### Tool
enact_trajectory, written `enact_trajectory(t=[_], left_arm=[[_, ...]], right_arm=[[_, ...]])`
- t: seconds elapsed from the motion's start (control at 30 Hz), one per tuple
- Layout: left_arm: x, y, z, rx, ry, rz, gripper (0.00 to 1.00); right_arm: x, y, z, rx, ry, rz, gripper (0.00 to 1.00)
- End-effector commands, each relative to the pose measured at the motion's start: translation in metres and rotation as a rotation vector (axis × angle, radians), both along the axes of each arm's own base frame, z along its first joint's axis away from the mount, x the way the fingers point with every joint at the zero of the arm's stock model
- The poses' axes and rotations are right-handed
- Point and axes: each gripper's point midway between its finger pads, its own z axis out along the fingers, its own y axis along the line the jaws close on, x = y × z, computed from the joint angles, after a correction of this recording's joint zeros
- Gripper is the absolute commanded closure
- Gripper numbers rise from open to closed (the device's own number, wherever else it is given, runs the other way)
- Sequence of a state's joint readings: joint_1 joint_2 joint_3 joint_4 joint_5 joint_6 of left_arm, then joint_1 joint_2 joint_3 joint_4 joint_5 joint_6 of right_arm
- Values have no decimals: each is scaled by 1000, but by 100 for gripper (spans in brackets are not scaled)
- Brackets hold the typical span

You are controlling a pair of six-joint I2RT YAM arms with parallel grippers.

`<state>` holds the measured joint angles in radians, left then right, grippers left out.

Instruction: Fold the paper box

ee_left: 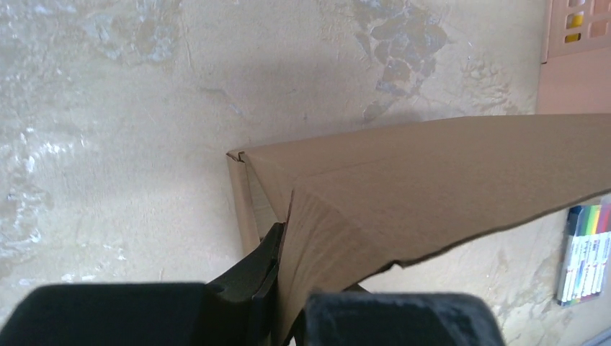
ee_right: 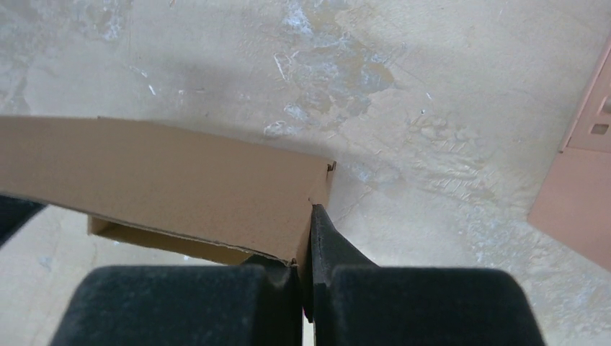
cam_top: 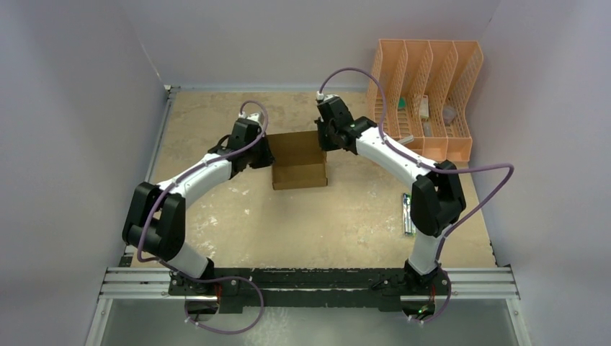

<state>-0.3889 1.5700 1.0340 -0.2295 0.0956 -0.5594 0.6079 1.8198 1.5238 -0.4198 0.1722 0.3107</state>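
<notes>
Now L jaws pinch paper box [cam_top: 298, 155] left wall; R jaws pinch its right wall.

Centre: paper box [cam_top: 298, 160] blocks the middle.
Near side: table [cam_top: 302, 223] open in front of it.
Far right: orange file rack [cam_top: 425, 94] bars passage.
Right edge: marker pack [cam_top: 408, 214] lies flat.
</notes>
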Motion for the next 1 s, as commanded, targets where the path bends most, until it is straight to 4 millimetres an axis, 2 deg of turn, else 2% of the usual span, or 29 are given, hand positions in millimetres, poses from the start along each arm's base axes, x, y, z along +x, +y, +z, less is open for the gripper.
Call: enact_trajectory(t=[0.0,0.4,0.87,0.97], left_arm=[[-4,-23,25,-188,-6,77,100],[-23,-15,-1,-162,33,97,100],[-56,-6,-20,-155,-22,38,99],[-64,2,-25,-117,-17,38,97]], right_arm=[[-3,20,17,108,40,-94,100],[-19,13,-8,109,4,-240,100],[-48,17,-25,135,-158,-192,100],[-54,15,-28,156,-185,-189,95]])
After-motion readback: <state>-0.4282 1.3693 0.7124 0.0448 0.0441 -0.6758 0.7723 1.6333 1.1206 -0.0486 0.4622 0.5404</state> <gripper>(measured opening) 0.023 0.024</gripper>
